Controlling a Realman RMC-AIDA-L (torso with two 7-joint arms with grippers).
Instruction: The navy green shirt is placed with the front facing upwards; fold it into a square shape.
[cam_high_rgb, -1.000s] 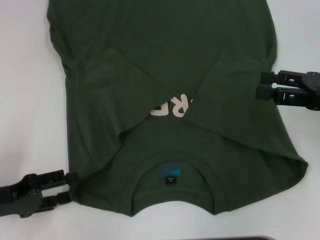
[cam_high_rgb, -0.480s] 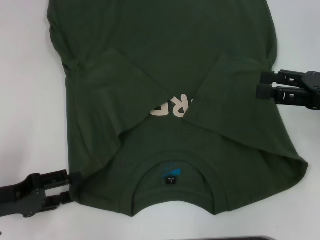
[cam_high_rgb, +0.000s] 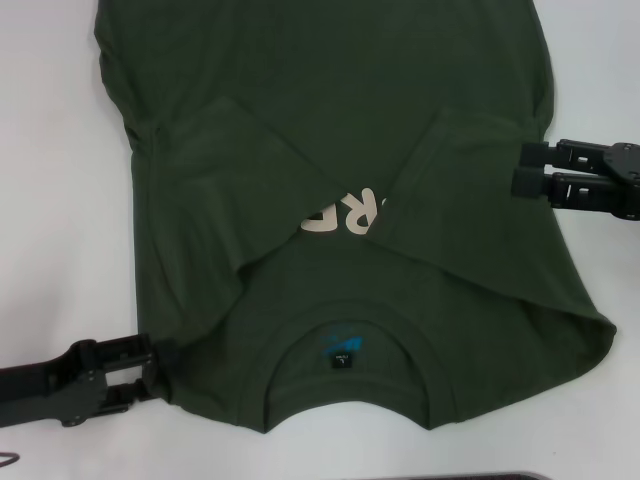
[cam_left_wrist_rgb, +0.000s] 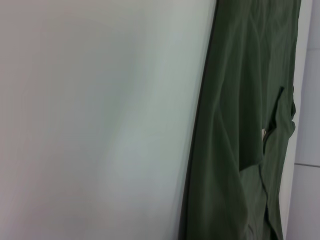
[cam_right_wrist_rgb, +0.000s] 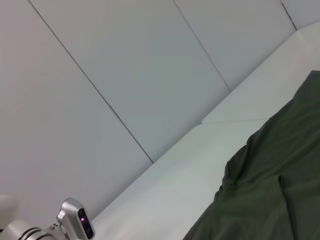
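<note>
The navy green shirt (cam_high_rgb: 330, 100) lies flat on the white table (cam_high_rgb: 60, 200), its collar (cam_high_rgb: 350, 318) nearest me and the blue label (cam_high_rgb: 338, 343) showing. Both sleeves are folded inward across the chest, so only part of the cream print (cam_high_rgb: 342, 214) can be seen. At the near left shoulder corner, my left gripper (cam_high_rgb: 152, 368) is open with its fingertips at the shirt's edge. My right gripper (cam_high_rgb: 522, 170) hangs open over the shirt's right side edge. Green shirt cloth (cam_left_wrist_rgb: 235, 125) fills part of the left wrist view, and shirt cloth (cam_right_wrist_rgb: 270, 200) also appears in the right wrist view.
Bare white tabletop runs along both sides of the shirt. A dark strip (cam_high_rgb: 480, 477) lies at the table's near edge. The right wrist view takes in pale wall panels (cam_right_wrist_rgb: 150, 75) and a small silver device (cam_right_wrist_rgb: 75, 222).
My left gripper has slid right, and its fingertips now meet the shirt's near left corner. The right gripper and the shirt have stayed put.
</note>
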